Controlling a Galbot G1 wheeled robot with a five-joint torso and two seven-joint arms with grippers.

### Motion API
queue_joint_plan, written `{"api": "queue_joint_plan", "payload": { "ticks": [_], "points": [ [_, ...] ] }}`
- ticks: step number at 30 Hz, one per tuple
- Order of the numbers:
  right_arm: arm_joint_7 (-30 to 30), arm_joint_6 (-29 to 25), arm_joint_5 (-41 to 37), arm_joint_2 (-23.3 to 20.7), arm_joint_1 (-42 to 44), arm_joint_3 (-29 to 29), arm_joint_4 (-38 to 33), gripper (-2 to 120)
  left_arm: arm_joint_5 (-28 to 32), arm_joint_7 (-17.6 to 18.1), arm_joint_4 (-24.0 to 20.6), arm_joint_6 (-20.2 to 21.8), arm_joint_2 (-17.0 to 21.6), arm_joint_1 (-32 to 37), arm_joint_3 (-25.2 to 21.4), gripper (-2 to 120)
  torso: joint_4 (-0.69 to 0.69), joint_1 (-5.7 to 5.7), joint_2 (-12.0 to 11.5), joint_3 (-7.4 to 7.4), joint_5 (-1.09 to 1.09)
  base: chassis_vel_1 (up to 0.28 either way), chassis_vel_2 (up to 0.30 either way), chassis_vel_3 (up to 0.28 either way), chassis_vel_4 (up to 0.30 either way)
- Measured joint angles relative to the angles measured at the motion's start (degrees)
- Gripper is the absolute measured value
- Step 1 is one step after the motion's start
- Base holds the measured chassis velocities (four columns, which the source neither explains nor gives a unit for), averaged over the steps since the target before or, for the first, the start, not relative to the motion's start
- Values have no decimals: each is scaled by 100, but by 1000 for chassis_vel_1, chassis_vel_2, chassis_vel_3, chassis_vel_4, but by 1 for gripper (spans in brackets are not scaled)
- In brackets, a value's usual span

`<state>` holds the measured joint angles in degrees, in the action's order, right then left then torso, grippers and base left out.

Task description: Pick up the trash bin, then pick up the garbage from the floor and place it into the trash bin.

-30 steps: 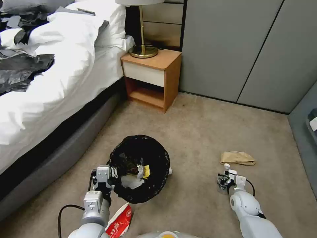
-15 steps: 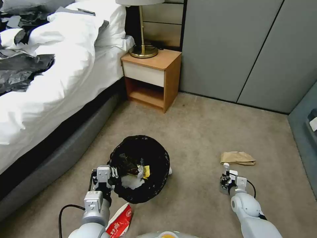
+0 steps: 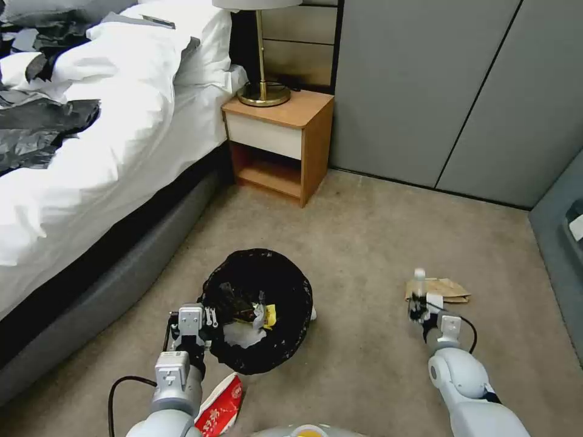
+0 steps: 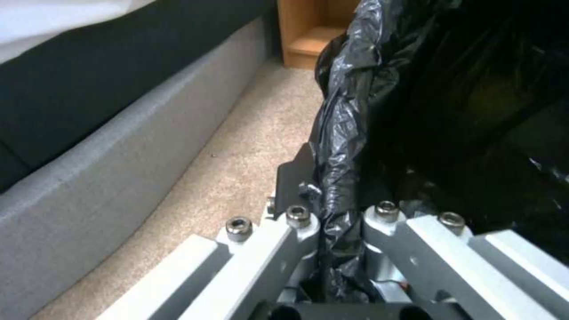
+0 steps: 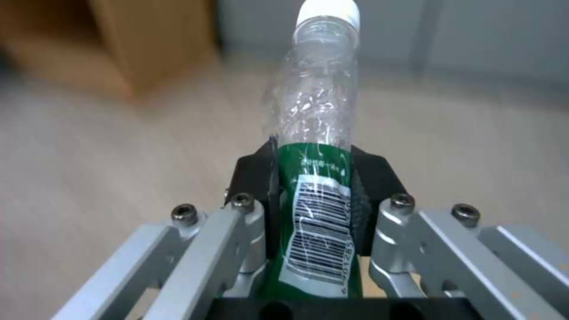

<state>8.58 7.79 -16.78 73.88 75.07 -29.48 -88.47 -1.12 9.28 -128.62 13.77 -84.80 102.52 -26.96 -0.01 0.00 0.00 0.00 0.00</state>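
Two pincers busy: left pincer (image 3: 209, 317) clamps trash bin (image 3: 258, 306) rim; right pincer (image 3: 418, 301) grips clear bottle (image 5: 320, 133) off carpet. Brown paper bag (image 3: 446, 289), red wrapper (image 3: 220, 405) left.

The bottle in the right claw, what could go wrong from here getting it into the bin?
1. The right claw grips the bottle low on its label, and the clear body looks thin and crumpled, so it may slip or tip out on the way across.
2. The left claw holds the bin by a pinch of black bag at the rim; the bag might pull loose.
3. The bin already holds wrappers, so the bottle could bounce out.
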Motion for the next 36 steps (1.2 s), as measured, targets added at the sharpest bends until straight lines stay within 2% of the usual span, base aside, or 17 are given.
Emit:
{"api": "queue_joint_plan", "payload": {
  "ticks": [1, 2, 4, 6, 7, 10, 14, 19, 22, 36],
  "points": [
    [-123, -480, 61, 0, 122, 44, -565, 19, 2, -1, 0, 4, 0, 2, 3, 1, 2, 0, 0, 0, -1, 0, 0, 0, 0],
    [-538, -1218, 81, -8, 278, 123, -1334, 19, 7, -3, 0, 12, 3, 7, 12, 1, 0, 0, 0, 0, -1, 0, 0, 0, 0],
    [-670, -1393, 82, -13, 306, 149, -1512, 19, 7, -3, 0, 13, 3, 7, 14, 1, 1, 0, 0, 0, -1, 0, 0, 0, 0],
    [-1570, -2237, 53, -90, 441, 425, -2478, 19, -7, -7, 11, 17, 4, 14, 49, 1, 0, 0, 0, 0, 0, 0, 0, 0, 0],
    [-1570, -2237, 53, -90, 441, 425, -2478, 19, -7, -7, 11, 17, 4, 14, 49, 1, 0, 0, 0, 0, 0, 0, 0, 0, 0],
    [-2027, -2567, -108, -215, 510, 831, -3141, 19, -35, -10, 16, 18, 16, 40, 76, 1, 2, 0, 0, 0, -1, 0, 0, 0, 0],
    [-2338, -2660, -108, -431, 582, 1243, -3518, 19, -56, -19, 16, 19, 17, 48, 88, 1, 0, 0, 1, 0, -1, 0, 0, 0, 0],
    [-2472, -2656, 63, -789, 604, 1631, -3602, 19, -85, -23, 15, 21, 9, 48, 110, 1, 1, 0, 1, 0, -1, 0, 0, 0, 0],
    [-2483, -2634, 356, -1072, 575, 2039, -3398, 19, -140, -26, 15, 23, -26, 44, 164, 1, 1, 0, 1, 0, 0, 0, 0, 0, 0],
    [-2476, -2694, 880, -654, 495, 2791, -2461, 19, -239, -37, 37, 22, -70, 56, 224, 1, 1, 0, 1, 0, 0, 0, 0, 0, 0]
  ]
}}
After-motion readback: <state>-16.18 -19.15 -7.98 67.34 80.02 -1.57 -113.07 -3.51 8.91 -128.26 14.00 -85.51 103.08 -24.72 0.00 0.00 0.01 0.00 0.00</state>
